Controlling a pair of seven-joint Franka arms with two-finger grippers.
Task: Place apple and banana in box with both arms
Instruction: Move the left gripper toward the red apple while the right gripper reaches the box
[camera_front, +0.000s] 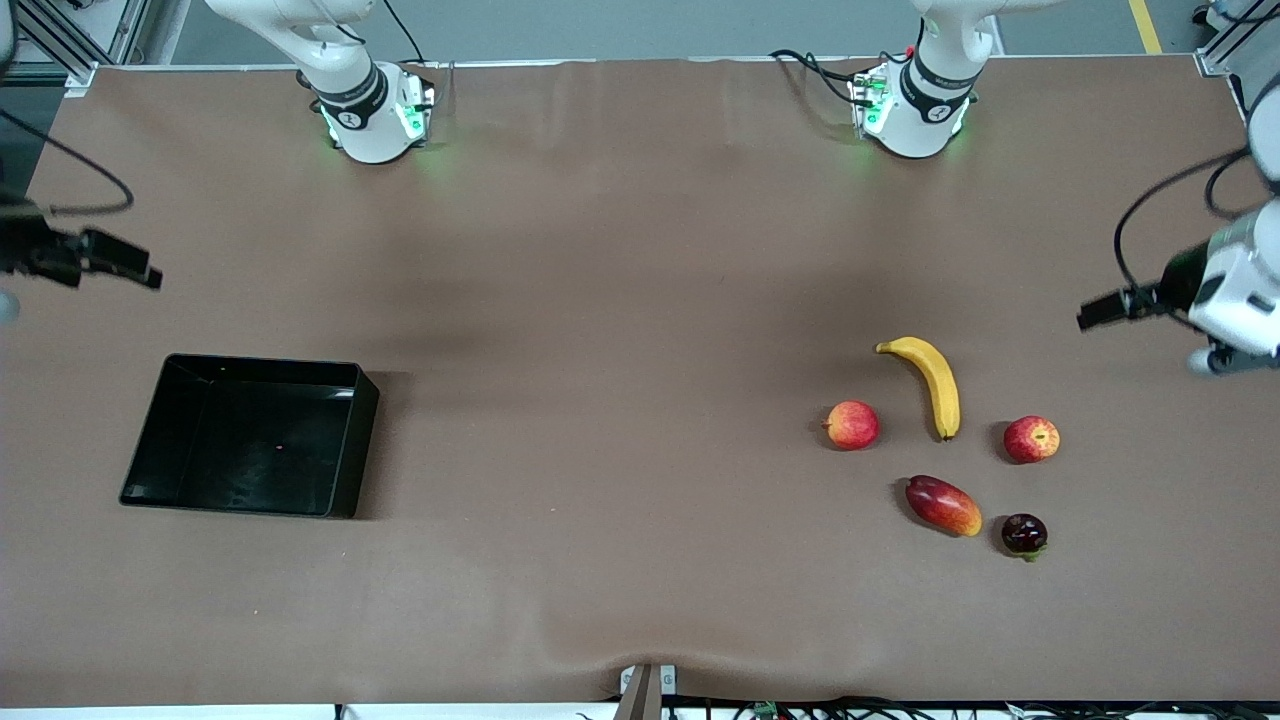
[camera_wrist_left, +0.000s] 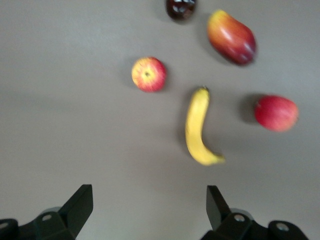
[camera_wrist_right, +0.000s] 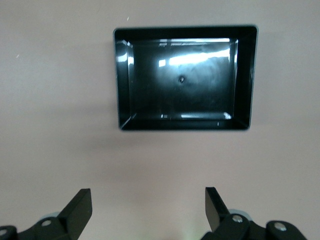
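Note:
The apple (camera_front: 1031, 438), deep red with a yellowish stem dimple, lies on the table toward the left arm's end, beside the banana (camera_front: 937, 384). Both show in the left wrist view, the apple (camera_wrist_left: 148, 74) and the banana (camera_wrist_left: 198, 128). The black box (camera_front: 250, 366) stands empty toward the right arm's end and also shows in the right wrist view (camera_wrist_right: 125, 75). My left gripper (camera_front: 1095, 312) hangs open and empty in the air past the fruit, its jaws wide apart in its own view (camera_wrist_left: 150, 200). My right gripper (camera_front: 140, 272) hangs open and empty above the table near the box (camera_wrist_right: 148, 200).
A paler orange-pink apple (camera_front: 852, 424) lies beside the banana toward the table's middle. An oblong red-yellow mango (camera_front: 943, 505) and a small dark maroon fruit (camera_front: 1024, 533) lie nearer the front camera than the banana. Brown table (camera_front: 620, 350) spans between box and fruit.

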